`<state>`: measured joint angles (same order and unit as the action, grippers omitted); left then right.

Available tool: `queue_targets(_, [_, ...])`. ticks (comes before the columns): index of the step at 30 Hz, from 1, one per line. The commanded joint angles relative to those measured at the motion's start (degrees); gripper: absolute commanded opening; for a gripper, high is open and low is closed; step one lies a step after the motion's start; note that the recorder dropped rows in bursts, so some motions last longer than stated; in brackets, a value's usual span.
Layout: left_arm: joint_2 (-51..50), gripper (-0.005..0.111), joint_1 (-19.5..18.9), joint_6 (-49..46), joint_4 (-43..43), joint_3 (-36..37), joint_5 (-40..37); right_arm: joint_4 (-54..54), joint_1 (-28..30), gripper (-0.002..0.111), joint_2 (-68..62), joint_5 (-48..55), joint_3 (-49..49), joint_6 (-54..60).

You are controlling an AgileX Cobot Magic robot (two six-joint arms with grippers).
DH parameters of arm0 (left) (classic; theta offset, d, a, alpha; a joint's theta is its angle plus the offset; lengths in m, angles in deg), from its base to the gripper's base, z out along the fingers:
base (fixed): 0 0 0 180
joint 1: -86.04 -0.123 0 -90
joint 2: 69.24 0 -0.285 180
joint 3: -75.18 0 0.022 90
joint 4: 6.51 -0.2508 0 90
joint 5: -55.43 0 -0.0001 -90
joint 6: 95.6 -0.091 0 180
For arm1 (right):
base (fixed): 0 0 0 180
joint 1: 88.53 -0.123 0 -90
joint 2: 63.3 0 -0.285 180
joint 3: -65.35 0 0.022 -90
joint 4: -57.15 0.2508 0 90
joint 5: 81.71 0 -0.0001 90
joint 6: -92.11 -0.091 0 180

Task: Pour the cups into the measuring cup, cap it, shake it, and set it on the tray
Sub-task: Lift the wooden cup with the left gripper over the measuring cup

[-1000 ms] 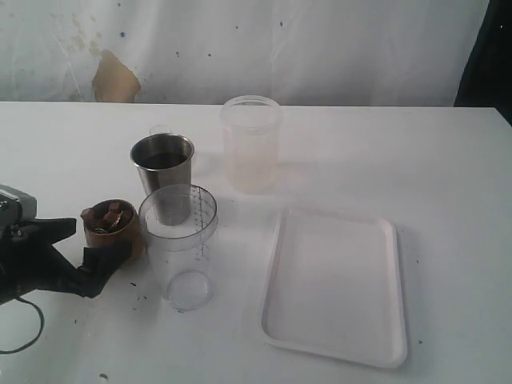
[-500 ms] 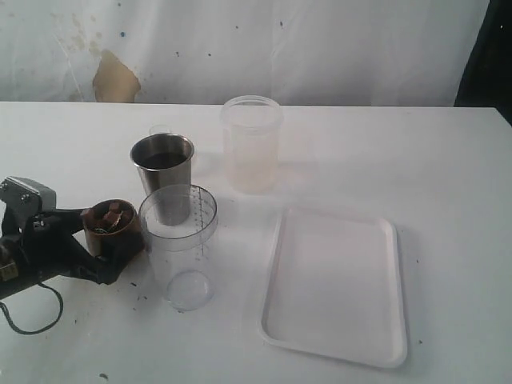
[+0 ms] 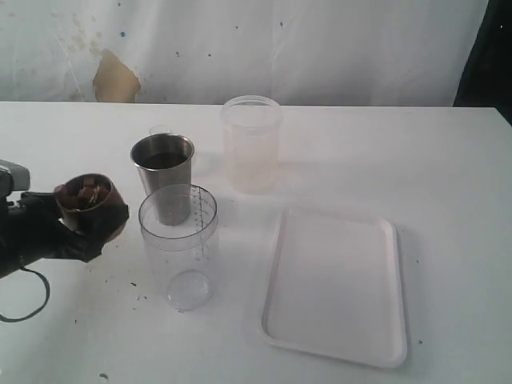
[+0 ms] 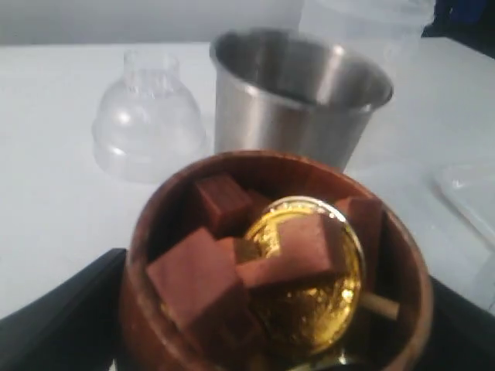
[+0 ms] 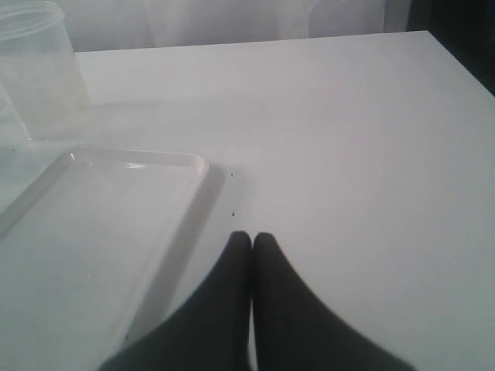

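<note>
My left gripper (image 3: 86, 214) is shut on the brown wooden cup (image 3: 85, 196), holding it a little above the table, left of the clear measuring cup (image 3: 178, 244). In the left wrist view the wooden cup (image 4: 271, 263) fills the lower half, with brown cubes and a gold shiny piece inside, and a black finger (image 4: 54, 321) on either side. The steel tumbler (image 3: 163, 172) stands behind the measuring cup with dark contents. The white tray (image 3: 336, 284) lies to the right. My right gripper (image 5: 251, 236) is shut and empty, low over the table beside the tray (image 5: 100, 232).
A frosted tub (image 3: 251, 144) stands at the back, behind the tray. A clear domed cap (image 4: 147, 116) sits on the table beside the steel tumbler (image 4: 298, 97). Dark specks dot the table near the measuring cup's base.
My left gripper has closed on the wooden cup and lifted it off the table, up and to the left. Nothing else has moved.
</note>
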<state>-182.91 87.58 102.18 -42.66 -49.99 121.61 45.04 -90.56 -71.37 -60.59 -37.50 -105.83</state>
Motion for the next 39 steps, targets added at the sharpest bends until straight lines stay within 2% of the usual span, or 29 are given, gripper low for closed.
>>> queue_targets(1, [12.9,0.000,-0.2,5.3,1.4,4.0,1.6,-0.4,-0.3,0.000,0.3,-0.2,0.1,-0.2])
queue_targets(3, [21.0,0.000,-0.2,9.9,1.0,4.7,-2.2,-0.4,-0.3,0.000,0.3,-0.2,0.1,-0.2])
queue_targets(4, [26.4,0.000,-0.2,14.0,-1.1,3.9,-10.3,-0.4,-0.3,0.000,0.3,-0.2,0.1,-0.5])
queue_targets(6, [32.1,0.000,-0.1,19.5,-5.6,2.1,-21.4,-0.3,-0.3,0.000,0.3,-0.2,0.1,-1.3])
queue_targets(10, [40.0,0.000,1.1,31.4,-15.0,-1.4,-33.2,-0.3,-0.3,0.000,0.3,-0.2,0.1,-1.3])
queue_targets(14, [45.2,0.000,5.6,38.9,-25.9,-5.1,-40.8,-0.3,-0.3,0.000,0.3,-0.2,0.1,-1.3])
queue_targets(18, [46.5,0.000,13.0,44.7,-35.1,-7.7,-54.0,-0.3,-0.3,0.000,0.3,-0.2,0.1,-1.3])
queue_targets(22, [46.4,0.000,21.2,44.8,-39.3,-8.6,-62.0,-0.3,-0.3,0.000,0.3,-0.2,0.1,-1.3])
queue_targets(25, [46.4,0.000,26.8,43.9,-40.6,-9.8,-72.5,-0.3,-0.3,0.000,0.3,-0.2,0.1,-1.3])
queue_targets(31, [45.6,0.000,36.4,35.9,-40.2,-12.6,-84.3,-0.3,-0.3,0.000,0.3,-0.2,0.1,-1.3])
queue_targets(36, [40.9,0.000,41.7,26.1,-36.1,-16.6,-95.0,-0.3,-0.3,0.000,0.3,-0.2,0.1,-1.3])
queue_targets(39, [37.6,0.000,43.1,20.2,-33.1,-19.2,-99.4,-0.3,-0.3,0.000,0.3,-0.2,0.1,-1.3])
